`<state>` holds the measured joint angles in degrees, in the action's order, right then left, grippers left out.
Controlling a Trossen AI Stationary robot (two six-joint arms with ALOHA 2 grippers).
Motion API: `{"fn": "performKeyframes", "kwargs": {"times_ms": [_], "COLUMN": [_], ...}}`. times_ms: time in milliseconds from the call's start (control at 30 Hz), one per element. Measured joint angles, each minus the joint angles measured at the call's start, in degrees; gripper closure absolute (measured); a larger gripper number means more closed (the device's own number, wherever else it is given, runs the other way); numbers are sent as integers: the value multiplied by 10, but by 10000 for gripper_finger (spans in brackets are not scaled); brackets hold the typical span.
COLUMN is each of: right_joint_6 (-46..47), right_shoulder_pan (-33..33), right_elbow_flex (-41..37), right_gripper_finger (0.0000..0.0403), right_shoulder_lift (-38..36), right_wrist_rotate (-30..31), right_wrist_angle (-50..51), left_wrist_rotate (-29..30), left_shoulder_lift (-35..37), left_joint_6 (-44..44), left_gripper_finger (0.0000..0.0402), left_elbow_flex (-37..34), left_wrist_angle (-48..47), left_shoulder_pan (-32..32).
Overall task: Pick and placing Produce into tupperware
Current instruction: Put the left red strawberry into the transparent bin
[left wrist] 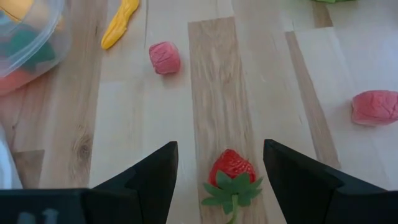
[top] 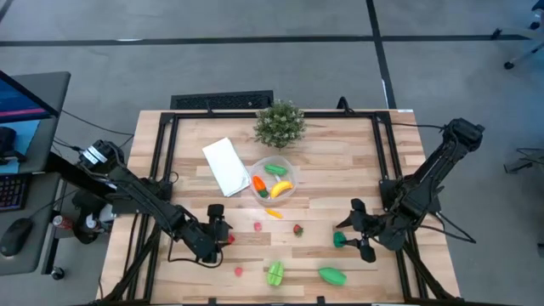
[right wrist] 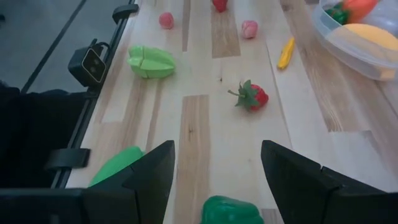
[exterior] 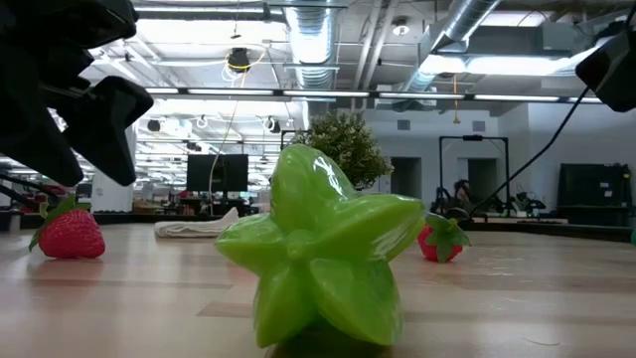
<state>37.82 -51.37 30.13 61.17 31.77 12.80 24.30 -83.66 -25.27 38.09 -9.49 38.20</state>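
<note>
We judge the step in hand to be the approach to two picks at once. Our left gripper (left wrist: 217, 180) stands with fingers spread, a small red toy strawberry with green leaves (left wrist: 232, 171) lying on the pale wooden table (top: 340, 153) between them, not yet touched. Our right gripper (right wrist: 214, 180) is likewise spread and empty, with a dark green rounded toy vegetable (right wrist: 231, 211) just before its fingers.

Next, each hand needs to come down and close, then carry its piece to the round clear plastic tupperware (top: 290, 165), which sits mid-table (already holding some orange, yellow and green pieces).

Loose produce lies around: a yellow sliver (left wrist: 119, 23), two pink lumps (left wrist: 165, 58), a green star-shaped fruit (exterior: 320, 259), another strawberry (right wrist: 251, 96). A bushy potted plant (top: 279, 123) and a folded white cloth (top: 226, 166) flank the container; neither seems to block the way.
</note>
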Motion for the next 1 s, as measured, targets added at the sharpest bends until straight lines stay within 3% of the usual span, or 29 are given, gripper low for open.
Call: {"fn": "performKeyframes", "kwargs": {"times_ms": [533, 1000], "right_joint_6": [-8, -9], "right_shoulder_pan": [2, 13], "right_elbow_flex": [0, 0], "right_gripper_finger": [168, 168], "right_shoulder_lift": [0, 0], "right_wrist_rotate": [0, 4], "right_wrist_angle": [0, -11], "left_wrist_rotate": [-19, -49], "left_shoulder_lift": [-83, -89], "left_joint_6": [4, -39], "left_gripper_finger": [173, 173], "left_elbow_flex": [-1, 0], "left_wrist_angle": [41, 28], "left_shoulder_pan": [0, -3]}}
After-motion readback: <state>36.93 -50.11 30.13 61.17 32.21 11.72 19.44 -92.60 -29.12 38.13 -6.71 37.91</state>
